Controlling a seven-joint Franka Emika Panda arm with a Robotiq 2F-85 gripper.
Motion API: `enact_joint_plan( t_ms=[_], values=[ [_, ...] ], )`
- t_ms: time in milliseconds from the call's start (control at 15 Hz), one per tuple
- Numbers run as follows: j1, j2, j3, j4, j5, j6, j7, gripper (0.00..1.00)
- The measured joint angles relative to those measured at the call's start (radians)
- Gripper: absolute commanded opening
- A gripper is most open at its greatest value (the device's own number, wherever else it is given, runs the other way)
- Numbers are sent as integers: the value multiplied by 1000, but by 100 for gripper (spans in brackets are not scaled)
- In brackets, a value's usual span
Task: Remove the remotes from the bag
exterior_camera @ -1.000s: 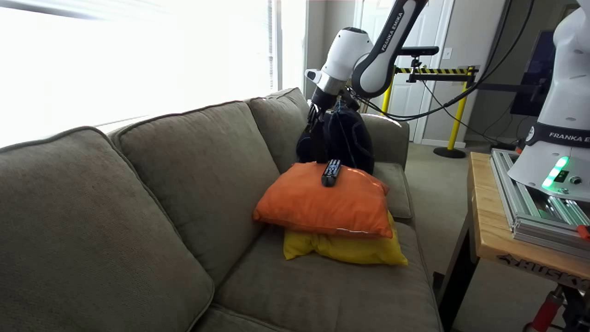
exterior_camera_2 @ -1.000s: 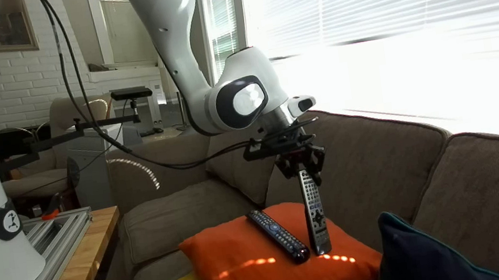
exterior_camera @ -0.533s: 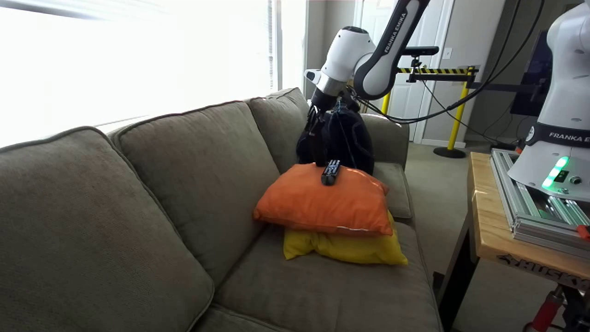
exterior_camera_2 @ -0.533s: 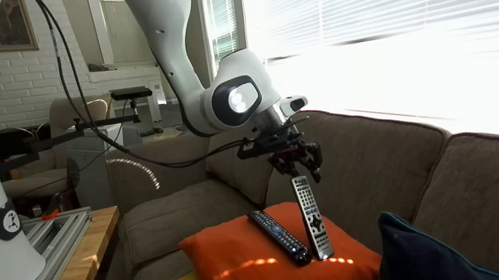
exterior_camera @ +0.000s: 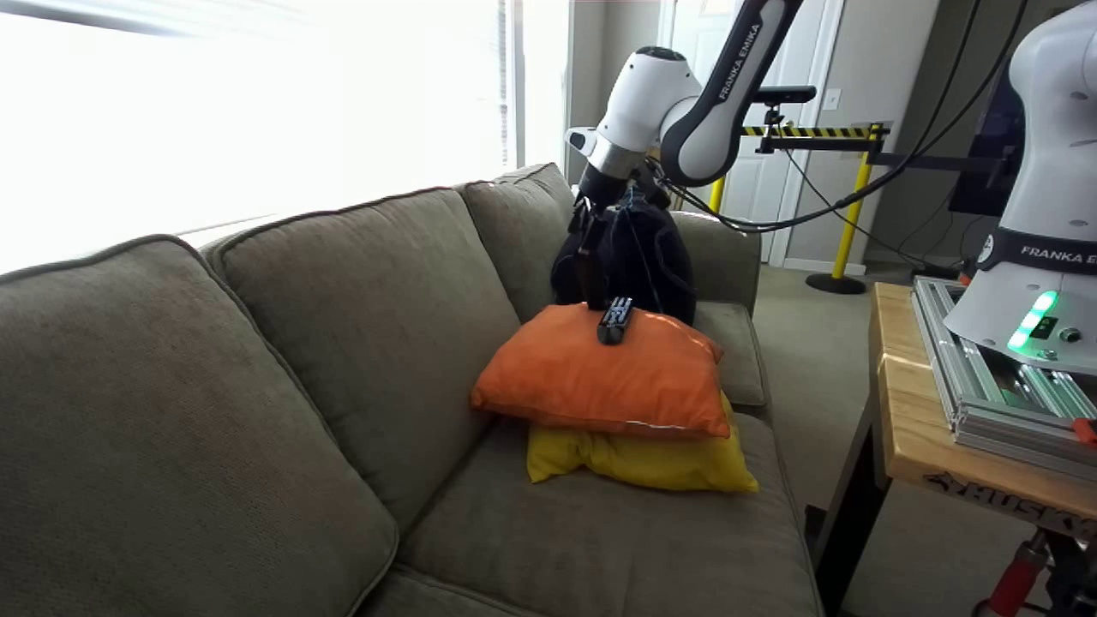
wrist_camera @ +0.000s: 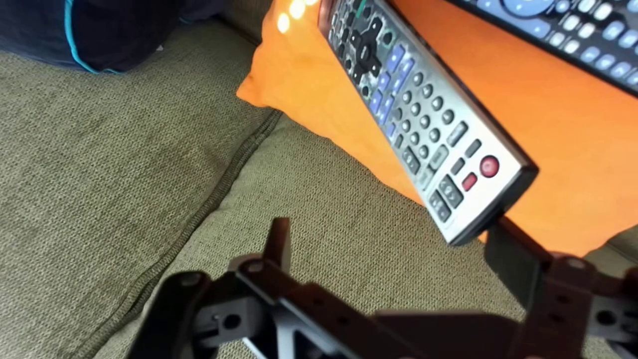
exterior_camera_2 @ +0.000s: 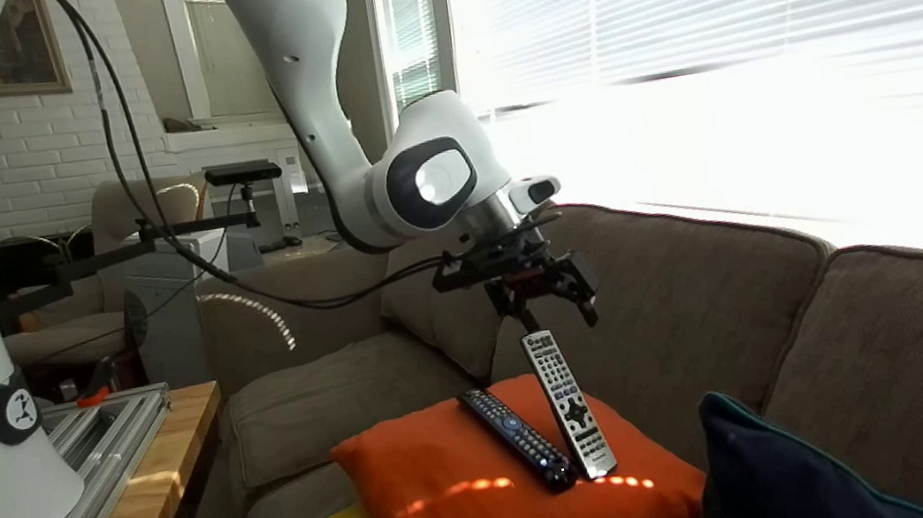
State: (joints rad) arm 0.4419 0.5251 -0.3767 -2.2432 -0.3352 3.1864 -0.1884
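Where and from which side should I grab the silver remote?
I'd probably take the silver remote near its raised end, from above, closing across its narrow width: it slants up from the orange cushion, putting that end nearest the open gripper.

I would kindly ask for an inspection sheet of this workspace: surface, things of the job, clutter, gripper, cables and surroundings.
Surface: sofa, with an orange cushion supporting the job's things.
Bag: dark, on the sofa beside the orange cushion; inside not visible.
Black remote: lies on the orange cushion, out of the bag.
Grey remote: out of the bag, tilted, lower end at the orange cushion, upper end close to the gripper; contact there unclear.
Clutter: yellow cushion, under the orange cushion.
Gripper: open, not closed on either remote.
Cables: black, sagging in a curve toward the gripper.
Surroundings: bright window behind the sofa; wooden bench near it.
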Motion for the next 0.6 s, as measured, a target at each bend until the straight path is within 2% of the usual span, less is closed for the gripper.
enact_joint_plan(
  t_ms=[400,600],
  values=[
    [19,0,-15,-4,0,0,16,100],
    [8,-4,6,-4,8,-28,44,100]
  ],
)
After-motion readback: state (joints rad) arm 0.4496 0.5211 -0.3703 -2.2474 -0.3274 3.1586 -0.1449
